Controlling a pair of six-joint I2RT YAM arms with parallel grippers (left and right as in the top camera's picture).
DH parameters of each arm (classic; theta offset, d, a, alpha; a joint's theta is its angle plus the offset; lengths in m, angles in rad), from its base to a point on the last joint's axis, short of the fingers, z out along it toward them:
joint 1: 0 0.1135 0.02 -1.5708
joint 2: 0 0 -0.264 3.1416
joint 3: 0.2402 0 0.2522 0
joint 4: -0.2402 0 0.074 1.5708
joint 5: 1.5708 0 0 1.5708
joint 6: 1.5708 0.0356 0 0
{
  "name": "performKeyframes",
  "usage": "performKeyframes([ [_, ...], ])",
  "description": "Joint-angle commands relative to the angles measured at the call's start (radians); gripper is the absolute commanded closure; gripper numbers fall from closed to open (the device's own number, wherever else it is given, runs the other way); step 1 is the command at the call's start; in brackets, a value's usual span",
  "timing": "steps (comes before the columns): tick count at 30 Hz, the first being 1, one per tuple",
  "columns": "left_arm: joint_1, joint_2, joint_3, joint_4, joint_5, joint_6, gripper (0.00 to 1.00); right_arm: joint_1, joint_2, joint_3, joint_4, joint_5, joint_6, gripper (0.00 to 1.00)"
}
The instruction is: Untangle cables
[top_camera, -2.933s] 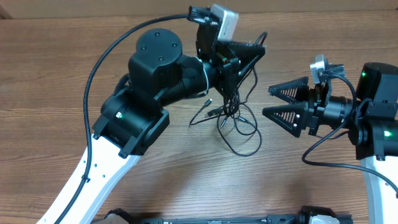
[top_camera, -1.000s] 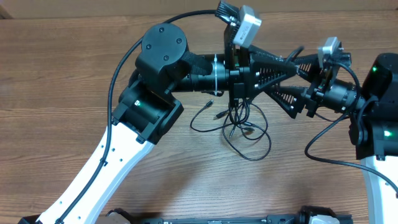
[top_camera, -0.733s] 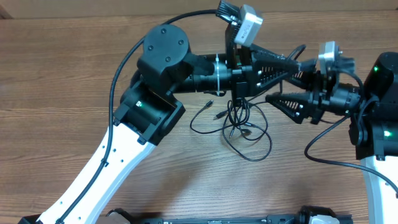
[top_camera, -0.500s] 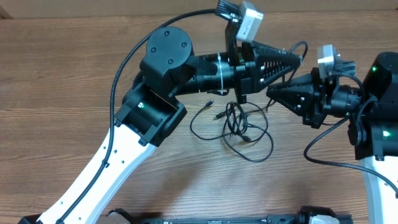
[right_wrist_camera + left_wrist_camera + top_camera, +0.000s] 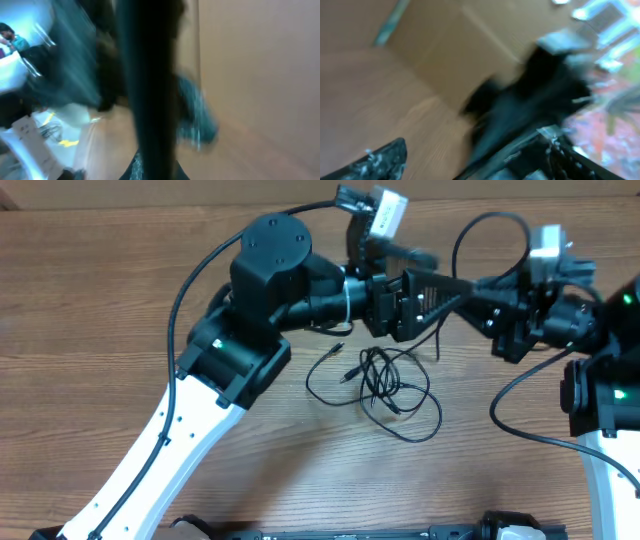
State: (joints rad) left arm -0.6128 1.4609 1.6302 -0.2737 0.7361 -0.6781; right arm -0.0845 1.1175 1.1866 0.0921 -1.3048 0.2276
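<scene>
The cables [image 5: 385, 385] lie as one loose tangle of thin black cords on the wooden table [image 5: 80, 300], at the centre of the overhead view, just below the point where the two grippers meet. One loop runs out to the left and a larger loop runs down and right. A small plug end shows on the left side of the tangle. A thin strand rises from the right of the tangle toward the grippers, but the pictures do not show whether it is pinched. Markings on the left wrist camera [image 5: 385, 205] and the right wrist camera [image 5: 545, 240] are too small to read. The left gripper [image 5: 450, 272] points right with its jaws spread wide. The left wrist view is blurred but confirms this, with one finger [image 5: 380, 159] at the lower left and the other at the lower right. The right gripper [image 5: 482, 284] points left with its jaws fully closed and its tip touching or just beside the left gripper's lower finger. The right wrist view is too blurred to add detail. Half a second earlier the left jaws are closed; they now stand apart. One second earlier the right jaws are wide; they are now closed, and the right gripper sits higher. The tangle keeps nearly the same place on the table.
</scene>
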Motion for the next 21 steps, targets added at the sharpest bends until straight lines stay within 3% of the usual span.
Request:
performKeyframes([
  [1, 0.027, -0.010, 0.009, -0.103, -0.066, 0.030, 0.06, -0.009, -0.004, 0.013, 0.145, 0.095, 0.301, 0.96],
  [3, 0.036, -0.010, 0.009, -0.192, -0.108, 0.050, 0.05, -0.038, -0.004, 0.014, 0.278, 0.134, 0.413, 0.96],
  [12, 0.044, -0.010, 0.009, -0.491, -0.309, 0.107, 0.00, -0.227, -0.004, 0.014, 0.567, 0.232, 0.718, 0.96],
  [21, 0.033, -0.007, 0.008, -0.607, -0.367, 0.236, 0.00, -0.317, -0.004, 0.014, 0.614, 0.270, 0.797, 0.96],
])
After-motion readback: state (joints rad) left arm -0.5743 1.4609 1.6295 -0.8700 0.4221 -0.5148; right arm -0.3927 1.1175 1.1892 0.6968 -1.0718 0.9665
